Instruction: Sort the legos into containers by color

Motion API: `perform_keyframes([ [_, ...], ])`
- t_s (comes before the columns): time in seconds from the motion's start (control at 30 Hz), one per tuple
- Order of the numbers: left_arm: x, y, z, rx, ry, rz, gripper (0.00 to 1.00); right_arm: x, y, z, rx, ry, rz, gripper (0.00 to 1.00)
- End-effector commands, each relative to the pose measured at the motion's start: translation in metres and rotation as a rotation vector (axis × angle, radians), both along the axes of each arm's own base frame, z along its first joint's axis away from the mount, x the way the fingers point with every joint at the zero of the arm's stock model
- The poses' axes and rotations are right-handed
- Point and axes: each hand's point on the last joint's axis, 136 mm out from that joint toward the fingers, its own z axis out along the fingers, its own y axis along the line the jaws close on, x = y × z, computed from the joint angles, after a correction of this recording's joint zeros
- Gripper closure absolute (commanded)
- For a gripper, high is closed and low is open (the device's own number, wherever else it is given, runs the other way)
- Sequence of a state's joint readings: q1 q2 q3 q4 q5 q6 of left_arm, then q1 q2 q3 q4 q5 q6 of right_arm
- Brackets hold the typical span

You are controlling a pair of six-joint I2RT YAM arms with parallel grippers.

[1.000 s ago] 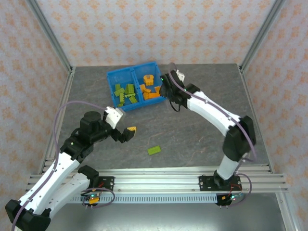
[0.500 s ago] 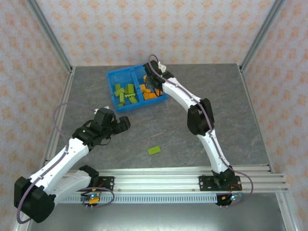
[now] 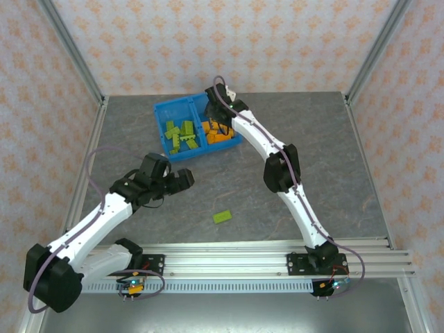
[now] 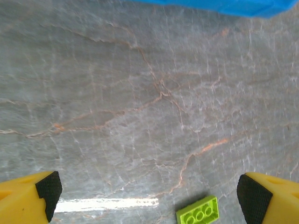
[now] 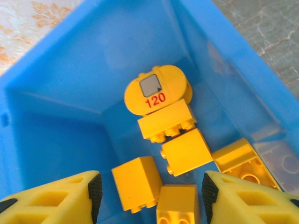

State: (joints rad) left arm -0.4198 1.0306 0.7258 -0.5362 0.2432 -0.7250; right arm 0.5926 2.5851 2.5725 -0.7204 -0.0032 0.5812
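Note:
The blue bin [image 3: 164,111] stands at the back of the table. Its left container holds lime green legos [image 3: 179,136], its right one orange legos [image 3: 219,132]. My right gripper [image 3: 216,114] hovers over the right container. It is open in the right wrist view [image 5: 149,192], its pads clear of the orange bricks [image 5: 138,183] lying loose on the blue floor [image 5: 56,93]. One green lego [image 3: 222,216] lies on the table. My left gripper [image 3: 183,180] is open above the table, up and left of that lego. The left wrist view shows the green lego [image 4: 198,215] near the right fingertip [image 4: 254,196].
An orange round piece marked 120 [image 5: 156,91] lies among the bricks. The bin's near wall [image 4: 224,5] crosses the top of the left wrist view. Grey marbled tabletop [image 3: 312,159] spreads to the right, with metal frame posts at the sides.
My right arm swung left from beside the bin to over the orange container, and its jaws opened wider. My left gripper shifted a little toward the near edge.

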Motion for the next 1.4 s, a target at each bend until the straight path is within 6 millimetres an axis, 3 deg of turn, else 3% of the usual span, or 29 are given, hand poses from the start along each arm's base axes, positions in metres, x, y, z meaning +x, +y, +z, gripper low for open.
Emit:
perform_keyframes([
  [0.0, 0.003, -0.022, 0.009, -0.043, -0.005, -0.082, 0.0, -0.014, -0.011, 0.081, 0.03, -0.073, 0.032, 0.4],
  [0.1, -0.006, -0.036, 0.002, 0.021, 0.018, -0.13, 0.01, -0.041, -0.033, 0.124, -0.008, -0.092, 0.059, 0.4],
  [0.2, -0.016, -0.056, -0.01, 0.069, 0.05, -0.188, 0.01, -0.083, -0.054, 0.151, -0.052, -0.102, 0.146, 0.39],
  [0.3, -0.029, -0.087, -0.02, 0.104, 0.053, -0.302, 0.01, -0.141, -0.075, 0.16, -0.078, -0.121, 0.292, 0.34],
  [0.53, -0.064, -0.153, -0.051, 0.269, 0.107, -0.791, 0.0, -0.272, -0.136, 0.143, -0.135, -0.079, 0.51, 0.2],
  [0.57, -0.066, -0.157, -0.056, 0.311, 0.116, -0.863, 0.0, -0.287, -0.147, 0.137, -0.156, -0.051, 0.519, 0.12],
  [0.67, -0.064, -0.159, -0.07, 0.413, 0.139, -0.982, 0.01, -0.322, -0.166, 0.132, -0.166, -0.006, 0.541, 0.04],
  [0.77, -0.064, -0.157, -0.081, 0.464, 0.164, -1.054, 0.08, -0.352, -0.17, 0.13, -0.104, 0.056, 0.579, 0.01],
  [0.87, -0.069, -0.155, -0.091, 0.471, 0.199, -1.085, 0.13, -0.375, -0.176, 0.127, -0.073, 0.128, 0.581, 0.01],
  [1.0, -0.077, -0.152, -0.102, 0.461, 0.231, -1.092, 0.22, -0.397, -0.175, 0.137, -0.005, 0.131, 0.626, 0.01],
  [1.1, -0.079, -0.148, -0.109, 0.471, 0.248, -1.084, 0.38, -0.397, -0.181, 0.144, -0.03, 0.098, 0.617, 0.01],
  [1.23, -0.079, -0.144, -0.114, 0.48, 0.246, -1.066, 0.42, -0.398, -0.176, 0.147, -0.015, 0.09, 0.65, 0.01],
  [1.37, -0.073, -0.135, -0.118, 0.536, 0.223, -1.036, 0.45, -0.398, -0.173, 0.138, -0.011, 0.127, 0.661, 0.01],
])
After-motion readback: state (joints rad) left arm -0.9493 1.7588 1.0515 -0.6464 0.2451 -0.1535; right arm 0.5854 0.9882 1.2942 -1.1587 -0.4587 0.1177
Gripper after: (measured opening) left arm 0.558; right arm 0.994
